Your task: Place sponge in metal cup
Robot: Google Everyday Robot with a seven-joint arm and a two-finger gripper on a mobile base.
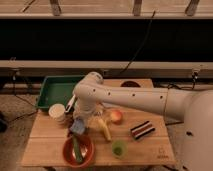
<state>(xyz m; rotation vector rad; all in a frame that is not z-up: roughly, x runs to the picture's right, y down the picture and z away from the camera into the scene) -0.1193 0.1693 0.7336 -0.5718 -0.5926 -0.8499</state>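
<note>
the gripper [78, 121] hung low over the left part of the table [47, 145], at the end of the white arm [135, 97] that reached in from the right. the sponge [77, 127] sat right at its tip, just above the rim of the red bowl [78, 150]; the gripper was opening at the sponge, though the fingers themselves were hard to make out. the metal cup could not be picked out, possibly hidden behind the gripper. a white cup [57, 113] stood just to the gripper's left, and a green tray [56, 91] lay beyond it. to the gripper's right lay a banana [103, 128], then an apple [116, 116], and farther right a striped block [142, 129]. a green cup [118, 148] stood nearer the front edge, right of the bowl.
</note>
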